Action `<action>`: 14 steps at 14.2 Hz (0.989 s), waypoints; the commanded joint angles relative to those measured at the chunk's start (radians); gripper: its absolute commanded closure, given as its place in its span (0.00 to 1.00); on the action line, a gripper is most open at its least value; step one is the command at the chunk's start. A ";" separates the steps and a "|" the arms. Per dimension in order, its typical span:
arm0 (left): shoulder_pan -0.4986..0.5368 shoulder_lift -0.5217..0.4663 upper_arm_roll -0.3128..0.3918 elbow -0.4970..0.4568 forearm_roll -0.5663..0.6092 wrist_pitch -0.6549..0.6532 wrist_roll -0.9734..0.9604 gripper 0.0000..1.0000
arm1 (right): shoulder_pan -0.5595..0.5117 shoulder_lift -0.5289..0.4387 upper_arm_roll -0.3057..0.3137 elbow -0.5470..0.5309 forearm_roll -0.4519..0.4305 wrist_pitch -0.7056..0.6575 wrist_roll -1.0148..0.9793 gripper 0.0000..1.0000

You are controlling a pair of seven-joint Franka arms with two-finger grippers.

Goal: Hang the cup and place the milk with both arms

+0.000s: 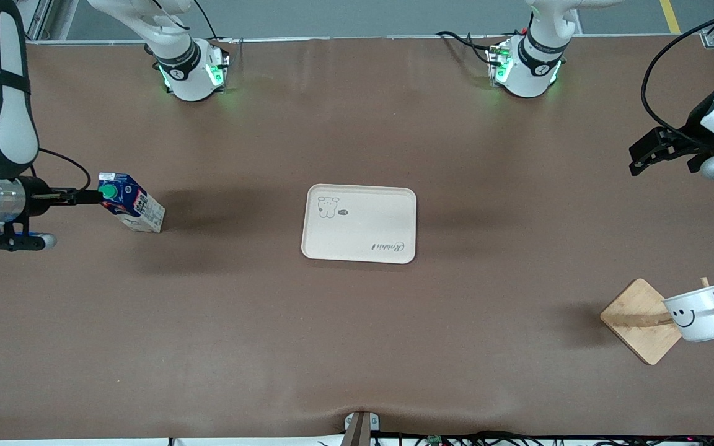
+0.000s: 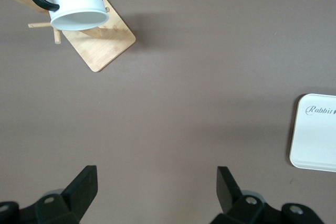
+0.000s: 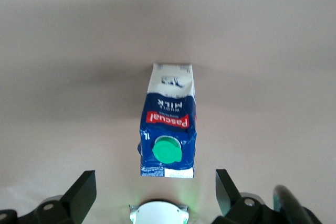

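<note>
The milk (image 1: pixel 132 203), a dark blue carton with a green cap, stands on the table toward the right arm's end. My right gripper (image 1: pixel 92 197) is open and hovers high above the table. In the right wrist view the milk (image 3: pixel 168 129) lies well beyond the spread fingers of the right gripper (image 3: pixel 155 173), not touched. The cup (image 1: pixel 698 313), white with a smiley face, hangs by its black handle on a peg of the wooden rack (image 1: pixel 639 319). It also shows in the left wrist view (image 2: pixel 76 1). My left gripper (image 1: pixel 641 156) (image 2: pixel 156 170) is open and empty, up over the table.
A cream tray (image 1: pixel 360 223) with a bear drawing lies in the middle of the table; its edge shows in the left wrist view (image 2: pixel 315 135). The two arm bases (image 1: pixel 193 71) (image 1: pixel 524 68) stand along the table's edge farthest from the front camera.
</note>
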 commanded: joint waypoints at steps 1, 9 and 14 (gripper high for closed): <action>0.004 -0.009 -0.002 0.005 -0.020 0.003 -0.002 0.00 | 0.009 0.043 -0.001 0.112 -0.016 -0.009 0.008 0.00; 0.005 -0.012 -0.002 0.022 -0.020 -0.004 0.001 0.00 | 0.023 0.080 0.001 0.425 -0.015 -0.015 -0.026 0.00; 0.005 -0.015 -0.002 0.014 -0.020 -0.004 -0.002 0.00 | 0.069 -0.038 0.003 0.376 -0.004 -0.135 -0.026 0.00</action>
